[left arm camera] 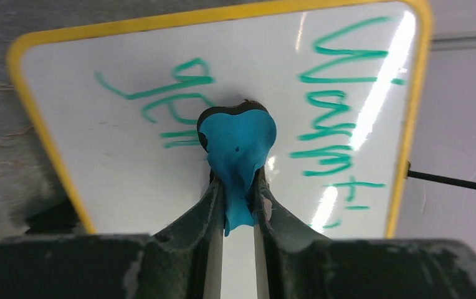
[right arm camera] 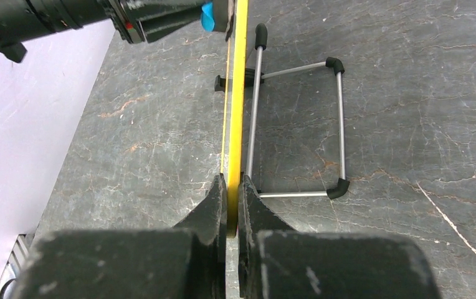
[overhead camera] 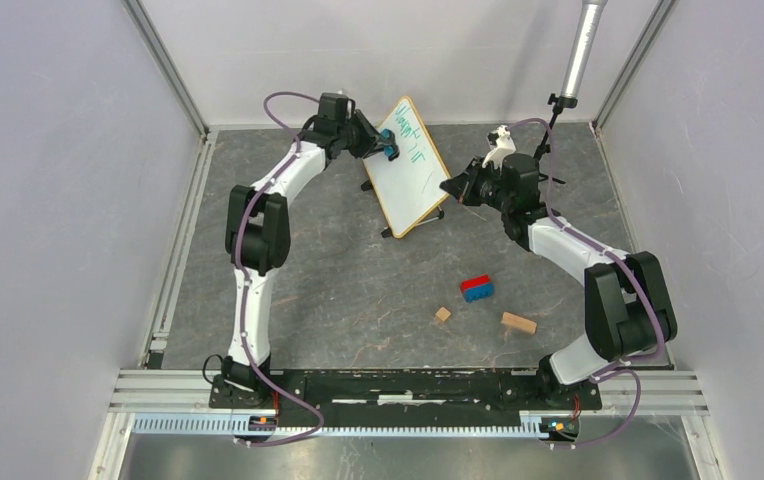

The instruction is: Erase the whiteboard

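top external: the whiteboard [overhead camera: 410,165] stands tilted on its stand at the far middle of the table, between my two arms. the left gripper [overhead camera: 388,147] is at its written face near the top, and the right gripper [overhead camera: 455,187] is at its side edge.

left wrist: the jaws are closed on a blue eraser pad [left arm camera: 238,140]. its head bulges past the fingertips and meets the board straight ahead. green writing [left arm camera: 335,124] sits on either side of the jaws. the pad is pinched only by a thin tail, so i judge a hard stroke could twist it out or fold it, leaving bare fingertips to scrape the board.

right wrist: the jaws are clamped on the yellow frame edge, with the board running straight ahead from them and the wire stand [right arm camera: 298,131] off to their right. that grip is narrow. if i push too hard with the left, the board may pivot in the jaws, or the stand feet may skid and tip it backward.
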Motion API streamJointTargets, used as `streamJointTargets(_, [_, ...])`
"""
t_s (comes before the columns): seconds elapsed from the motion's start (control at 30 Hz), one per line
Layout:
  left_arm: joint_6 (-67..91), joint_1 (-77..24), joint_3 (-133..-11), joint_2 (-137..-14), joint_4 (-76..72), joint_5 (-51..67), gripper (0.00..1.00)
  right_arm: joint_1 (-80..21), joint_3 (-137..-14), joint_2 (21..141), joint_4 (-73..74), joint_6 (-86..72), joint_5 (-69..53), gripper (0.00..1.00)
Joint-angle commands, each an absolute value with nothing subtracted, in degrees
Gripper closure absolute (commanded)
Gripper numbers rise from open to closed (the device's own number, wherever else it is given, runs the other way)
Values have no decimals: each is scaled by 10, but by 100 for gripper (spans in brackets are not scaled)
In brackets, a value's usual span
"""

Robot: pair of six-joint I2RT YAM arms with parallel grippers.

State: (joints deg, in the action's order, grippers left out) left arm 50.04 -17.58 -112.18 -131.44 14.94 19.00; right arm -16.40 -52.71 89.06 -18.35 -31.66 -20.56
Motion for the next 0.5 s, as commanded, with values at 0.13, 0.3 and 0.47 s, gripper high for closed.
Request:
streamJointTargets(0.13, [474,-202,-1187,-1314,143,205,77,-186,-544,902,-169,-263,-257,100])
streamJointTargets(0.3, [499,-173,-1180,-1344,137,235,76,-186,-545,907,-169,-263,-258,100])
streamJointTargets(0.47, [491,-138,-1137,-1355,135,222,77,-187,-546,910,-169,-263,-258,100])
